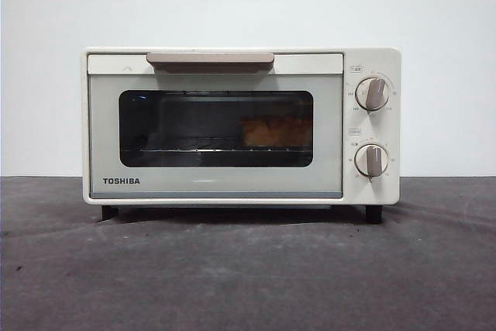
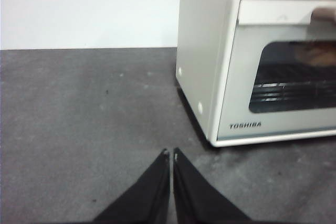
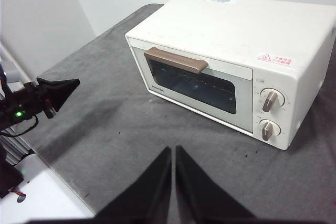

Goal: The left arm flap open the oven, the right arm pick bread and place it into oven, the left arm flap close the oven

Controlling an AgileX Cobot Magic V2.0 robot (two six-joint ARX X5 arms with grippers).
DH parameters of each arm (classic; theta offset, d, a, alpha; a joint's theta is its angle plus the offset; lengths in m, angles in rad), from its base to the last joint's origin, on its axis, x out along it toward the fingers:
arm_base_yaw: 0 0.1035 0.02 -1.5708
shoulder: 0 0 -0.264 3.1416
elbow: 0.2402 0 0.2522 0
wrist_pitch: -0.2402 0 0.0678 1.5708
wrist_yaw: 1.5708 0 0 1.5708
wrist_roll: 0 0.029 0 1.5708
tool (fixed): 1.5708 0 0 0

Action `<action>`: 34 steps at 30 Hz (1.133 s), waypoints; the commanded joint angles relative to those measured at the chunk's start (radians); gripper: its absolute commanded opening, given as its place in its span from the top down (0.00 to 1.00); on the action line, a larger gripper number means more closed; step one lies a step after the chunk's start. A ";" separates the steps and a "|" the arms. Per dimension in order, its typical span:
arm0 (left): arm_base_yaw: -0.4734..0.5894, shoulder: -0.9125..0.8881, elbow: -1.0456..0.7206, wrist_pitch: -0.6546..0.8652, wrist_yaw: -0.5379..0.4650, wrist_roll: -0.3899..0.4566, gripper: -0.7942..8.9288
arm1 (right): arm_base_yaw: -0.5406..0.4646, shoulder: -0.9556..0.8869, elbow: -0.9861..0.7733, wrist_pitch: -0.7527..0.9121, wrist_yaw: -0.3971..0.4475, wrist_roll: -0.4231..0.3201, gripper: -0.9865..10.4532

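You have the oven (image 1: 232,125) standing upright on the dark mat, its door shut with the beige bar handle (image 1: 210,60) along the top edge. Through the dark glass, the bread (image 1: 275,131) sits on the wire rack (image 1: 194,149), toward three o'clock of the window, golden-orange and lumpy.

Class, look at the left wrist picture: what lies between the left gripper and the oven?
Nothing: only bare dark table separates the left gripper from the oven, as the left wrist view shows.
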 commanded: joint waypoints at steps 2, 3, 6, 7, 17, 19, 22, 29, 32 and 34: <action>0.003 -0.002 -0.025 0.000 -0.003 0.027 0.90 | 0.011 0.003 0.016 0.011 0.001 -0.014 0.91; 0.004 -0.002 -0.025 -0.009 -0.003 0.027 0.90 | 0.011 0.003 0.016 0.011 0.001 -0.014 0.91; 0.004 -0.002 -0.025 -0.020 -0.003 0.027 0.90 | 0.011 0.003 0.016 0.011 0.001 -0.014 0.91; 0.004 -0.002 -0.025 -0.021 -0.003 0.027 0.90 | 0.011 0.003 0.016 0.011 0.001 -0.014 0.91; 0.004 -0.002 -0.025 -0.062 -0.003 0.041 0.90 | 0.011 0.003 0.016 0.011 0.001 -0.014 0.91; 0.004 -0.002 -0.025 -0.061 -0.003 0.063 0.90 | 0.011 0.003 0.016 0.011 0.001 -0.014 0.91; 0.004 -0.002 -0.025 -0.061 -0.004 0.099 0.90 | 0.011 0.003 0.016 0.011 0.001 -0.014 0.91; 0.004 -0.002 -0.025 -0.060 -0.004 0.111 0.90 | 0.011 0.003 0.016 0.011 0.001 -0.014 0.91; 0.004 -0.002 -0.025 -0.060 -0.004 0.111 0.90 | 0.011 0.003 0.016 0.011 0.001 -0.014 0.91; 0.004 -0.002 -0.025 -0.060 -0.004 0.111 0.90 | 0.011 0.003 0.016 0.011 0.001 -0.014 0.91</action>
